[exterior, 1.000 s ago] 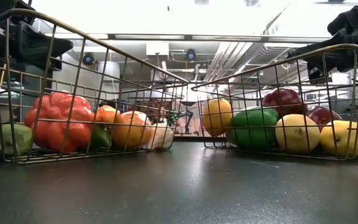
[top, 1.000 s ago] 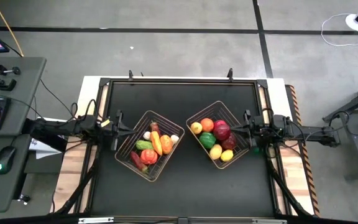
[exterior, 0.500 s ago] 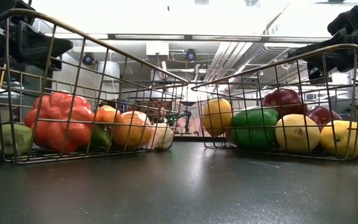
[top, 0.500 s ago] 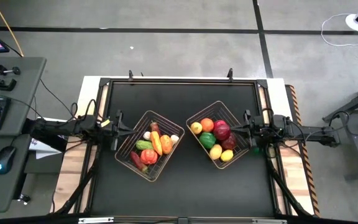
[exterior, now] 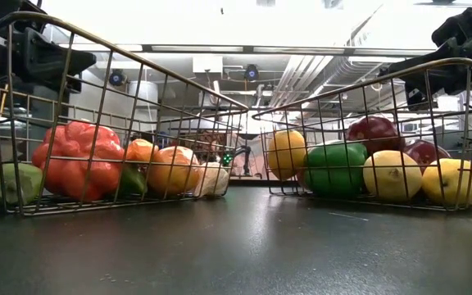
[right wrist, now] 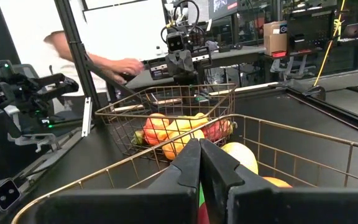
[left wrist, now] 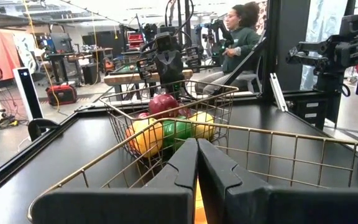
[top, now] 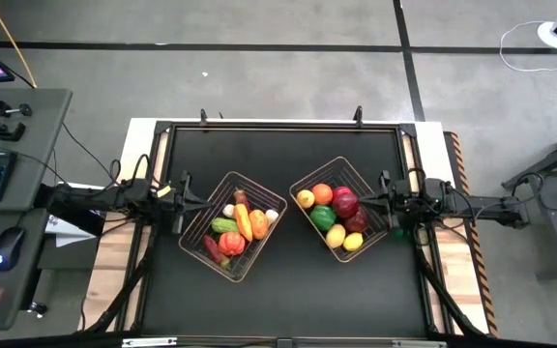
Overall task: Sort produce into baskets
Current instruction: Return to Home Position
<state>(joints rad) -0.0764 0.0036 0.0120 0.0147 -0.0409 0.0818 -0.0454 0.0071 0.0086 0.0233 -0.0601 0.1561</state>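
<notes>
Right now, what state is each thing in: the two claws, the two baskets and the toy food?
Left claw: shut, holding nothing, at the outer edge of the left basket.
Right claw: shut, holding nothing, at the outer edge of the right basket.
Left basket: upright on the table, partly full.
Right basket: upright on the table, partly full.
Toy food: every piece in view lies inside a basket.

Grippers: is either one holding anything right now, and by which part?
Nothing is held. The left gripper is shut and empty beside the left basket; the right gripper is likewise shut and empty beside the right basket.
</notes>
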